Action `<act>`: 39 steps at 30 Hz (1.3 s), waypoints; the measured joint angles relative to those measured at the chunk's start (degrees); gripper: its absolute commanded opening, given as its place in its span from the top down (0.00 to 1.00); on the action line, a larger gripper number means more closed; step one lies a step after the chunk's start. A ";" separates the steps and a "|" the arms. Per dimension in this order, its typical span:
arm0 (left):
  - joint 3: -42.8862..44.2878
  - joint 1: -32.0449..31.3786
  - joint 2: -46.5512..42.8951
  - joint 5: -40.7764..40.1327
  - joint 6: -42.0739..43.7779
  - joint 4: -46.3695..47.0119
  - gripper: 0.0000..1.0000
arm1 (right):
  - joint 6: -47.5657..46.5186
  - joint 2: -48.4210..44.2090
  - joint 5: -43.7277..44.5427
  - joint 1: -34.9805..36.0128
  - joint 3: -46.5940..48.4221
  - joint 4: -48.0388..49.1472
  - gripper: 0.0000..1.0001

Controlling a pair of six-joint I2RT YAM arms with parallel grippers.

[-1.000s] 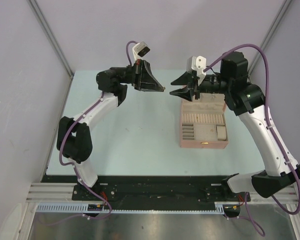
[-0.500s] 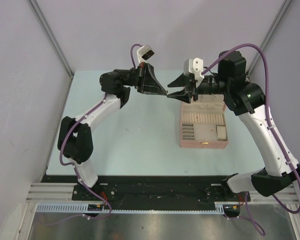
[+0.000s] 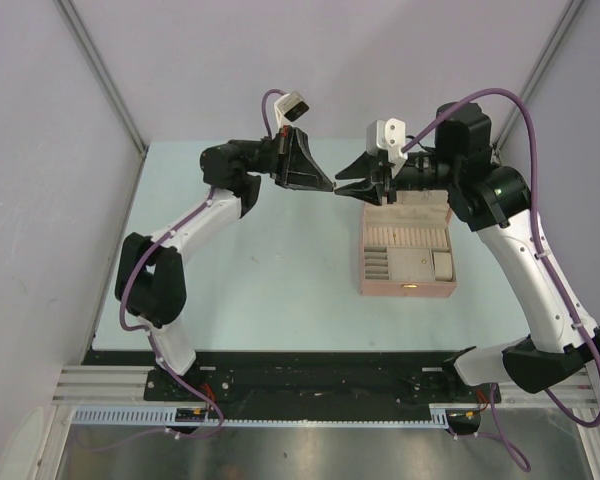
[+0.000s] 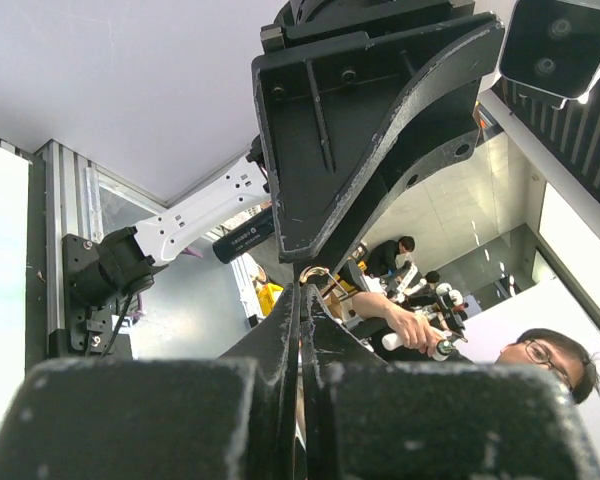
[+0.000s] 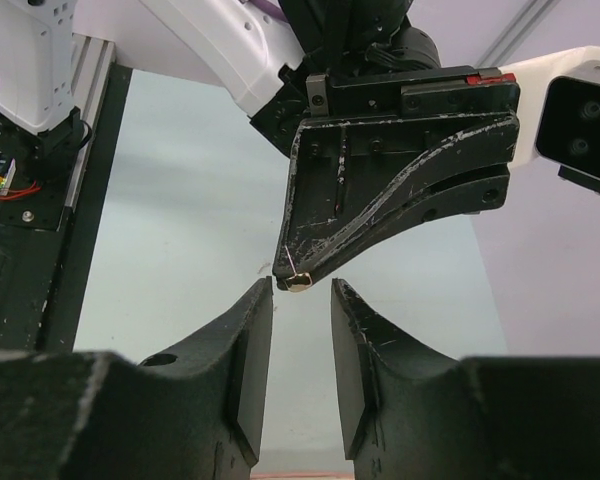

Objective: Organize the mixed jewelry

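My left gripper is shut on a tiny gold jewelry piece, which sticks out at its fingertips with a thin wire loop. It is held in the air above the table, just left of the pink box. My right gripper faces it tip to tip and stands open, one finger on each side of the gold piece without touching it. In the top view the two grippers' tips nearly meet. A small cream rectangular piece lies in the box's right compartment.
The pink box lies open on the pale green table, with slotted rows and small compartments inside. Grey walls with metal struts enclose the table at the back and sides. The arm bases stand on a black rail along the near edge.
My left gripper has moved right with the gold piece, up to the right gripper's tips. The right jaws have narrowed a little around it.
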 measured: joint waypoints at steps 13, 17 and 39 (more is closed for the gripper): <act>-0.44 0.00 0.00 0.00 0.00 -0.02 1.00 | -0.20 0.00 -0.15 0.28 0.00 -0.70 0.68; -0.63 0.00 0.00 -0.02 0.00 -0.02 1.00 | -0.22 0.00 -0.46 0.37 0.04 -0.92 0.69; -0.79 -0.07 0.00 0.00 0.00 0.00 0.99 | -0.83 0.13 -0.55 0.63 0.20 -1.01 0.77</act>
